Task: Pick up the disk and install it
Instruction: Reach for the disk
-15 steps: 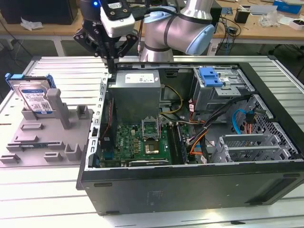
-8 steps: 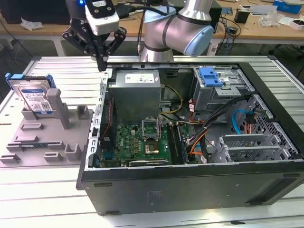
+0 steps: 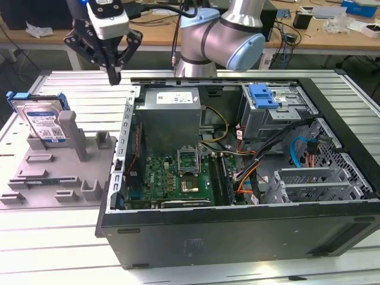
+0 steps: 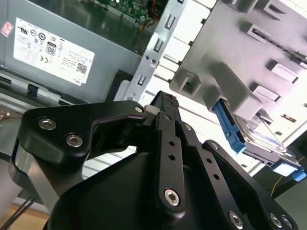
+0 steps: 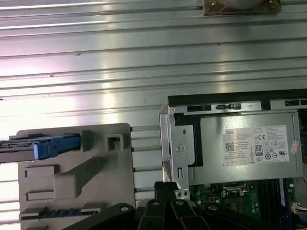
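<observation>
The disk [image 3: 46, 122], a silver drive with a white-and-blue label in a blue bracket, stands on edge in a grey holder [image 3: 59, 172] at the exterior view's left. My gripper [image 3: 113, 76] hangs above the table between the holder and the open computer case [image 3: 237, 231], apart from the disk and higher than it. Its fingers are shut with nothing between them. In the second wrist view the gripper [image 4: 165, 101] points toward the table, with the disk [image 4: 261, 140] and the holder [image 4: 230, 62] beyond it. The first wrist view has the gripper [image 5: 165, 188], the disk's blue bracket [image 5: 48, 146] and the holder [image 5: 76, 172].
Inside the case sit a grey power-supply box [image 3: 169, 110], a green motherboard [image 3: 178, 178], a blue latch on a grey metal cage [image 3: 264, 98] and loose cables. The ribbed aluminium table [image 3: 59, 249] runs all around. A cluttered wooden bench [image 3: 332, 24] stands behind.
</observation>
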You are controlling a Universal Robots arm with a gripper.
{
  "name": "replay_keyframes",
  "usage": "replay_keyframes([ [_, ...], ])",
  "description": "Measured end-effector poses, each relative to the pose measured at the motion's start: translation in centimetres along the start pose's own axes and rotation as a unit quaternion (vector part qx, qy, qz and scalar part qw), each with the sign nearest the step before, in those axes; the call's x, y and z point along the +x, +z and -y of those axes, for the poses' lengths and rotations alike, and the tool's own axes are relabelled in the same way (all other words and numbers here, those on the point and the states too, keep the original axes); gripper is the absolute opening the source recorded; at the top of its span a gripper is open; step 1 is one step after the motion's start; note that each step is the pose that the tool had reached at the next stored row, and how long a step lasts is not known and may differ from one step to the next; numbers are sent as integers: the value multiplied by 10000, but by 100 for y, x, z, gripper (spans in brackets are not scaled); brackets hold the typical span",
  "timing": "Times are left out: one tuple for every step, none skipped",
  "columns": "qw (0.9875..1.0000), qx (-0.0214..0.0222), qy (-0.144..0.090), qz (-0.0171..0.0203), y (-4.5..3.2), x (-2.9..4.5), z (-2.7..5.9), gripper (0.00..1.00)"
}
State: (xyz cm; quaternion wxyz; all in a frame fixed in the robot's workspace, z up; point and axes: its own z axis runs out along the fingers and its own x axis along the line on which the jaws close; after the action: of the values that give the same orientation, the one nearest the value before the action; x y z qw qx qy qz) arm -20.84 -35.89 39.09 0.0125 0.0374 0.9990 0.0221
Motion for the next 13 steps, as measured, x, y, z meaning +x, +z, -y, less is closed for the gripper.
replay_keyframes([
  [10000, -1, 1, 1, 1, 27, -10, 11],
  [10000, -1, 1, 1, 1, 52, -19, 11],
  [10000, 0, 0, 0, 1, 78, -29, 11],
  [10000, 0, -1, 0, 2, 101, -38, 11],
  [10000, 0, 0, 0, 3, 139, -54, 11],
  [10000, 0, 1, 0, 3, 162, -64, 11],
  [10000, 0, 0, 0, 3, 187, -73, 11],
  [10000, 0, 0, 0, 4, 221, -86, 11],
  [10000, 0, 0, 0, 4, 244, -94, 11],
  [10000, 0, 1, 0, 5, 281, -107, 11],
  [10000, 0, 1, 0, 6, 305, -115, 11],
  [10000, 0, 0, 0, 6, 329, -123, 11],
  [10000, 0, 0, 0, 7, 353, -131, 11],
])
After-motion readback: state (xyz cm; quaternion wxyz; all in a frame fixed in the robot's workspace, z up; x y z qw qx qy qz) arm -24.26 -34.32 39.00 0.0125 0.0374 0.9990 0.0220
